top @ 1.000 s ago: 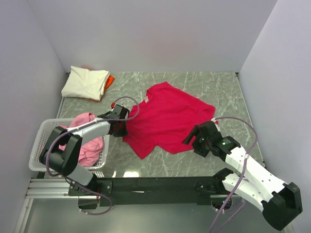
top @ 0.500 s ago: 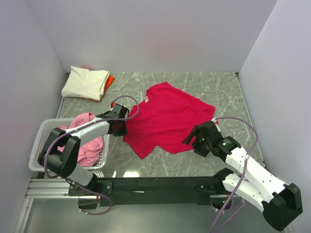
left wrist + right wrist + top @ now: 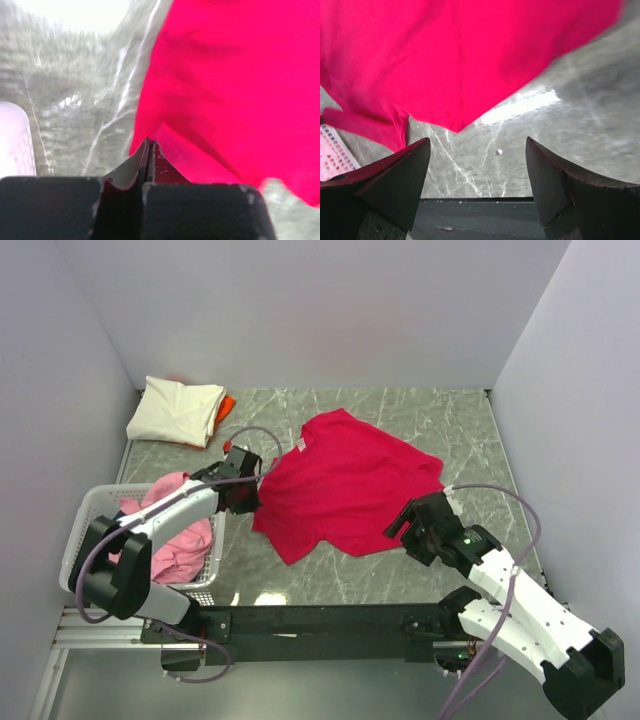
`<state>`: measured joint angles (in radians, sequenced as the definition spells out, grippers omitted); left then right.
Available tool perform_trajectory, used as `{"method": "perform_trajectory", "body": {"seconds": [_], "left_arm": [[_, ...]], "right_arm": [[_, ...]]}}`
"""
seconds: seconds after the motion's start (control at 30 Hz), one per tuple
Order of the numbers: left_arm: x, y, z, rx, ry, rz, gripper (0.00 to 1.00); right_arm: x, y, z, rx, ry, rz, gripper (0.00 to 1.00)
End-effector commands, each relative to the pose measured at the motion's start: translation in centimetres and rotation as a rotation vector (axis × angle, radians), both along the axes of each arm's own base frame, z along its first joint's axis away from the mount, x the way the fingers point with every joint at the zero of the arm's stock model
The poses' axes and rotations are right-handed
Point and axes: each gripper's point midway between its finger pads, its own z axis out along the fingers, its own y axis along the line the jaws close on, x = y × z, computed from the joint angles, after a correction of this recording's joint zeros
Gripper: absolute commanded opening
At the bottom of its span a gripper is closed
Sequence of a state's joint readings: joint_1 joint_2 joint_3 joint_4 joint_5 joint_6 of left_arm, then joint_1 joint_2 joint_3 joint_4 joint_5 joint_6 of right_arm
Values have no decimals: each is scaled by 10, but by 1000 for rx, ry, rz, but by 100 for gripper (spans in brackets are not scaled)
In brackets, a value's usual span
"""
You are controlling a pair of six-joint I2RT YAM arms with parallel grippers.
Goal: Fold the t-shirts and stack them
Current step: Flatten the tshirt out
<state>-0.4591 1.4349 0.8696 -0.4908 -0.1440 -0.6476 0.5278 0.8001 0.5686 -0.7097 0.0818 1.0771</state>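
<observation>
The white plastic lattice basket (image 3: 106,493) sits at the near left corner of the surface (image 3: 450,430), partly under the left arm. It holds the light pink t-shirts (image 3: 188,538), bunched and unfolded, with one hump rising above the far rim. A strip of the lattice also shows at the bottom left of the right wrist view.

The surface is grey-green stone-patterned with pale veins. In the far left corner lies the cream-white t-shirt (image 3: 178,410), folded into a rough rectangle. It lies on top of the orange t-shirt (image 3: 226,404), of which only a corner pokes out on the right side.

The crimson red t-shirt (image 3: 345,490) lies unfolded across the middle of the surface, neck toward the far side and one sleeve reaching to the near left.

The left gripper (image 3: 246,492) is at the shirt's left edge with its jaws pressed together. The left wrist view is blurred, but it appears to have a fold of the red cloth pinched at the fingertips, the fabric rising to a peak there.

The right gripper (image 3: 405,528) hovers over bare surface just off the shirt's near right edge, jaws spread wide and holding nothing. In its own view the red hem lies just beyond the fingertips.

Plain pale walls (image 3: 300,310) close the left, far and right sides. A black rail (image 3: 320,622) carrying both arm bases runs along the near edge.
</observation>
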Motion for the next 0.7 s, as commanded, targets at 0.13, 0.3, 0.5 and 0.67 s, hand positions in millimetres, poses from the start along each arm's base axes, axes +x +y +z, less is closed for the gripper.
{"method": "perform_trajectory", "body": {"seconds": [0.13,0.3,0.5,0.67], "left_arm": [[60,-2,134,-163,-296,73,1],[65,2,140,-190,-293,65,1],[48,1,115,-226,-230,56,1],[32,0,102,-254,-193,53,1]], "right_arm": [[6,-42,27,-139,-104,-136,82],[24,-43,37,-175,-146,-121,77],[63,-38,41,-278,-139,-58,71],[102,-32,45,-311,-132,-32,70]]}}
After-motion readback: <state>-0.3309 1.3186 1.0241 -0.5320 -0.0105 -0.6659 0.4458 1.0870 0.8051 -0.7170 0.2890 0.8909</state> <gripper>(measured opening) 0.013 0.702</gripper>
